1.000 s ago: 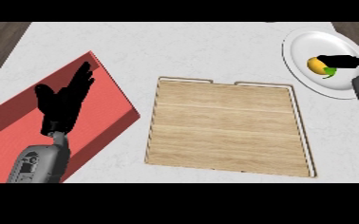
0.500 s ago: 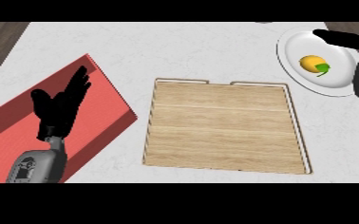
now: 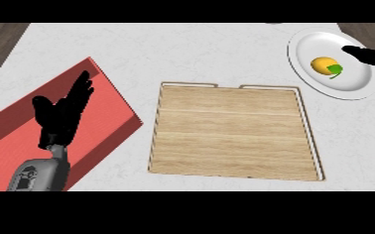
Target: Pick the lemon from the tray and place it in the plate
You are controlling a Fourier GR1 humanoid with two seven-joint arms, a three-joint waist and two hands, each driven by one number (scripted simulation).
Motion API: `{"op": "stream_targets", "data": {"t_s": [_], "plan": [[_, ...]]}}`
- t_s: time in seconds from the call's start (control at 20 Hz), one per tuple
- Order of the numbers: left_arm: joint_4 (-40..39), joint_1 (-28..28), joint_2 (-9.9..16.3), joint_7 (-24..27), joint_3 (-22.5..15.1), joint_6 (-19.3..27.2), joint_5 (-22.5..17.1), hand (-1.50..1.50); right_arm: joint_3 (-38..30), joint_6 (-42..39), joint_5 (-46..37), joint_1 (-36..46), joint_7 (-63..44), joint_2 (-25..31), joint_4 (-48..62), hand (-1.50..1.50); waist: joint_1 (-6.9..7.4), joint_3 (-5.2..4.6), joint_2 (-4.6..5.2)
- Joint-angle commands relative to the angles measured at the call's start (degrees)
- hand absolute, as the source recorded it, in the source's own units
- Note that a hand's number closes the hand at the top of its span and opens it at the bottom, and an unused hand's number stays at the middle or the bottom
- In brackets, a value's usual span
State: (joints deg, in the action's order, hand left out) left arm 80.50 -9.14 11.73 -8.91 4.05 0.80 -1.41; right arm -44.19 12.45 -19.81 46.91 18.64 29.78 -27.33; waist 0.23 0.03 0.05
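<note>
The lemon (image 3: 323, 64), yellow with a small green leaf, lies on the white plate (image 3: 311, 42) at the far right of the counter. Only a black tip of my right hand (image 3: 360, 54) shows at the right edge, just right of the lemon and apart from it. The wooden tray (image 3: 233, 131) sits in the middle with nothing on it. At the left, my left hand (image 3: 64, 113) rests open, fingers pointing up, over the red mat (image 3: 110, 104).
The counter (image 3: 183, 49) is white marble. Dark strips of floor or edge show at the upper left corner (image 3: 11, 37) and the upper right corner. The red mat runs off the left edge.
My right hand has pulled back to the right, off the lemon, which stays on the plate. The left hand has not moved.
</note>
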Motion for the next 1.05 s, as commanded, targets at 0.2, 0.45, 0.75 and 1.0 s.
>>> {"op": "stream_targets", "data": {"t_s": [0.2, 0.45, 0.75, 1.0], "plan": [[-0.68, -0.95, 0.37, 0.87, 1.08, -1.21, 0.46, 0.0, 1.84, -2.25, 5.54, -3.24, 3.0, 3.86, 0.58, -1.5, 0.33, 0.01, 0.15], [0.63, -1.73, -1.12, -2.03, 0.19, 0.16, 1.49, 0.0, 3.83, -3.67, 8.03, -8.73, 1.1, 4.17, -3.67, -1.5, -0.05, -0.02, -0.02], [7.69, 3.39, 0.15, -4.34, 0.97, -2.75, -0.96, 0.0, 4.48, -2.29, 9.14, -12.87, 3.51, 5.63, -3.14, -1.5, 0.3, 0.0, -0.07], [6.51, 0.18, -1.91, -5.73, -0.04, 0.21, 1.47, 0.0, 6.67, -3.88, 9.35, -11.23, 1.98, 9.49, 1.58, -1.5, 0.42, 0.02, 0.09]]}}
